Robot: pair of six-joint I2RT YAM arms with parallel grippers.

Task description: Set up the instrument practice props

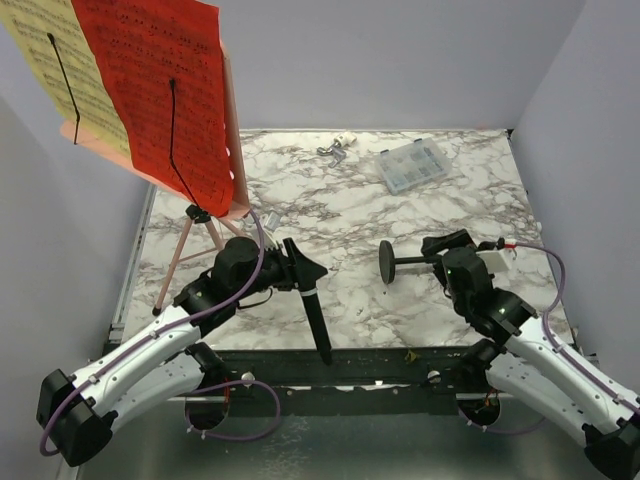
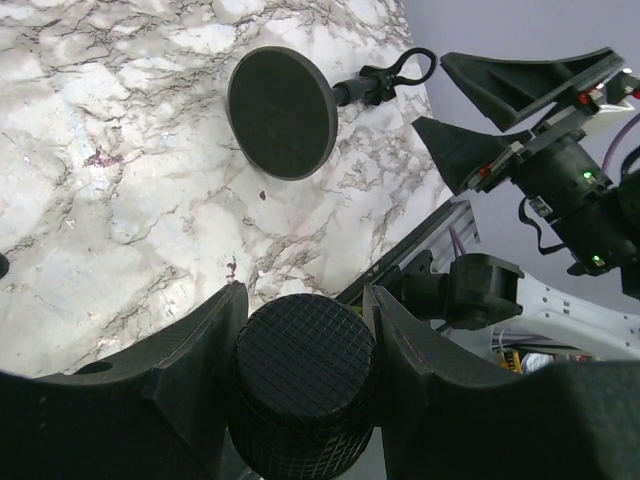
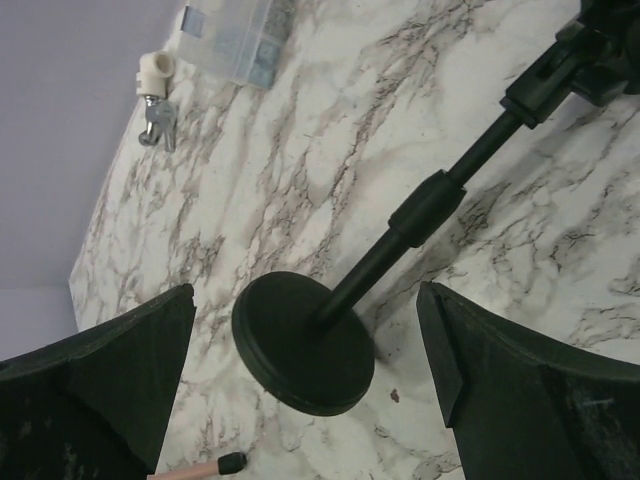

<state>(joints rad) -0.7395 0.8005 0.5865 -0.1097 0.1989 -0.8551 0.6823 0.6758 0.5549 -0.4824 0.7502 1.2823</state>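
The pink music stand (image 1: 236,150) stands on thin tripod legs (image 1: 176,258) at the back left, with a red page (image 1: 165,90) and a yellow page (image 1: 60,60) on it. My left gripper (image 1: 303,270) is shut on the mesh head of the black microphone (image 1: 317,322), whose handle points toward the near edge. In the left wrist view the mesh head (image 2: 305,375) fills the gap in my left gripper (image 2: 305,293). The short mic stand (image 1: 405,261) lies on its side, with its round base (image 3: 305,340) beyond the wide-open fingers of my right gripper (image 3: 305,375).
A clear compartment box (image 1: 412,165) and small white and metal bits (image 1: 336,148) sit at the back of the marble table (image 1: 300,200). A tripod leg tip (image 3: 215,466) reaches into the right wrist view. Walls close in on the left, back and right.
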